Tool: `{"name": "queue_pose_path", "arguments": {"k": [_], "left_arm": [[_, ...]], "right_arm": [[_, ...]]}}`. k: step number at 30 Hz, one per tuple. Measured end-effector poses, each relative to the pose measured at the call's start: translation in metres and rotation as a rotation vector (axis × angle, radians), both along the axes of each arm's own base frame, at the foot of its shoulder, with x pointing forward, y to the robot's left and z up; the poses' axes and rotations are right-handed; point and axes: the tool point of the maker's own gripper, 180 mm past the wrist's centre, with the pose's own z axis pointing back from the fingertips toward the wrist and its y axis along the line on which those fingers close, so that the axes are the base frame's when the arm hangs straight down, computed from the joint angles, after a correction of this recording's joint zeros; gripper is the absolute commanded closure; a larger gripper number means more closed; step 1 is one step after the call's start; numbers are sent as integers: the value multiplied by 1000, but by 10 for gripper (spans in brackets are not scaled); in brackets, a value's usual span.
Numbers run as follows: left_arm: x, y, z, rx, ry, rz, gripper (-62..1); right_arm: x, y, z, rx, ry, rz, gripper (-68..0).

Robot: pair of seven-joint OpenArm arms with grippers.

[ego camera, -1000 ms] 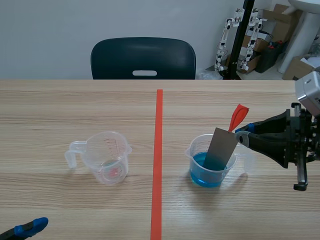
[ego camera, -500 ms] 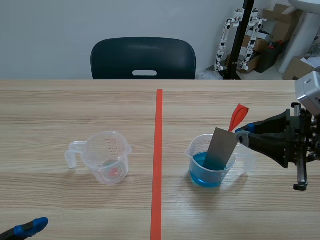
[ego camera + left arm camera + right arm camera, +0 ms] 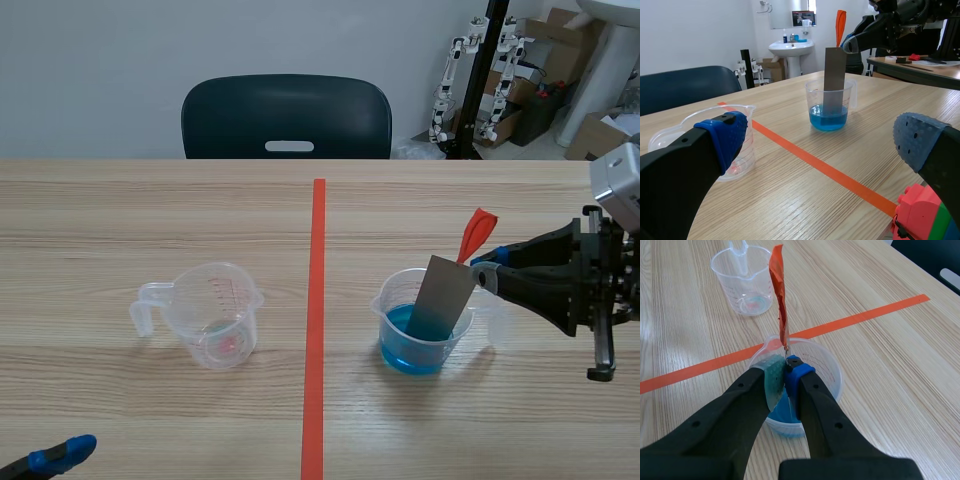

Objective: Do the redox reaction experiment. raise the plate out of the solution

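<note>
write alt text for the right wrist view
The right gripper is shut on the top of a thin grey plate with an orange-red tab, standing in a clear cup of blue solution. Beyond an orange tape line sits another clear measuring cup.

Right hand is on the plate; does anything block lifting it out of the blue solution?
Nothing visible does. The right hand is shut on the top edge of the plate. It leans in the cup, whose mouth is open, and only its own red tab rises above it.
</note>
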Motion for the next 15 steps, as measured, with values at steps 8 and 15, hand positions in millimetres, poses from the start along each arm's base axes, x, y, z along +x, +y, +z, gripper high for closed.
{"name": "queue_pose_path", "arguments": {"k": [8,15], "left_arm": [[0,0,0,0,0,0,-617],[0,0,0,0,0,0,-617]], "right_arm": [[0,0,0,2,-1,0,-6],[3,-3,5,28,7,-20,-6]]}}
